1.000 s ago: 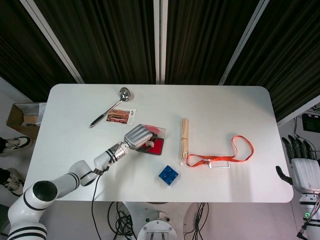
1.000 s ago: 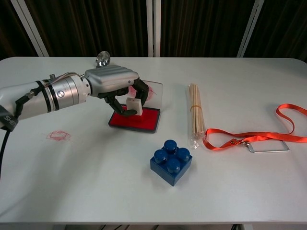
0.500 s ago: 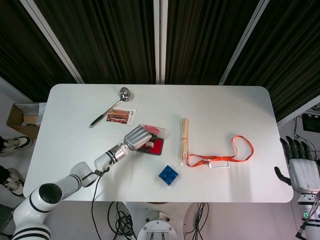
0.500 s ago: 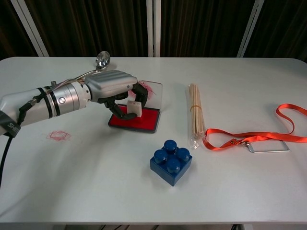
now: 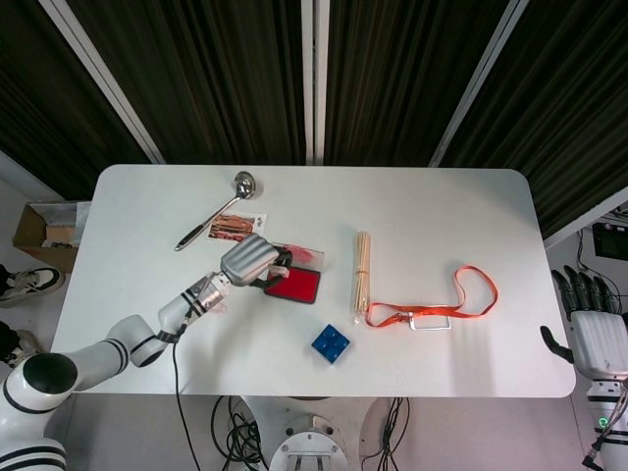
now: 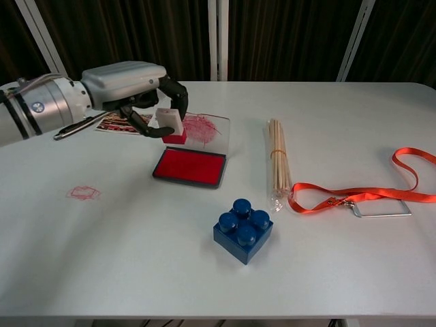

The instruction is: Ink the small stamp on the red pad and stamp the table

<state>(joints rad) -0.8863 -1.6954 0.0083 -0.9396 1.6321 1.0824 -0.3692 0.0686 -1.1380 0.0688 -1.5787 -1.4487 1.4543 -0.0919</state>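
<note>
My left hand (image 6: 139, 88) (image 5: 251, 261) holds the small white stamp (image 6: 170, 123) pinched in its fingers, lifted clear of the table, its red inked face (image 6: 174, 138) turned downward. The hand hangs just left of and above the red ink pad (image 6: 191, 167) (image 5: 293, 285), whose clear lid (image 6: 208, 129) stands open behind it, smeared with red. A faint red stamp mark (image 6: 83, 193) shows on the table to the left. My right hand (image 5: 599, 334) rests off the table's right edge, fingers apart, holding nothing.
A blue toy brick (image 6: 243, 228) sits in front of the pad. A bundle of wooden sticks (image 6: 277, 160) and an orange lanyard (image 6: 368, 193) lie to the right. A metal ladle (image 5: 216, 208) and a photo card (image 5: 235, 229) lie behind the left hand.
My left hand has lifted the stamp off the red pad and drawn it back to the left and up. The pad now lies uncovered. The right hand has not moved.
</note>
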